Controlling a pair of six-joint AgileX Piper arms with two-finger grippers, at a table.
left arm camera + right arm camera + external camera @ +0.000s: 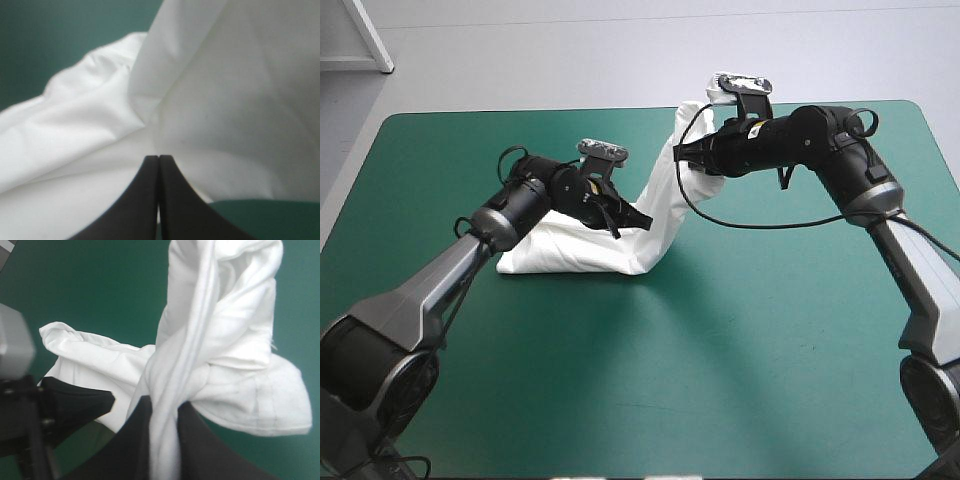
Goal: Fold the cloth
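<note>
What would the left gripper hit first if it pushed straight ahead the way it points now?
The white short-sleeved T-shirt: its raised cloth fills the way right ahead of the left gripper. What lies behind it is hidden.

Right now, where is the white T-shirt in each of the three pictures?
High view: the T-shirt lies mid-table, one strip rising to the right gripper.
Left wrist view: it fills the space ahead of the left gripper.
Right wrist view: a twisted strip runs between that gripper's fingers.
Shared landmark: the teal-green cover.

teal-green table cover (720, 350), rounded at far corners
</note>
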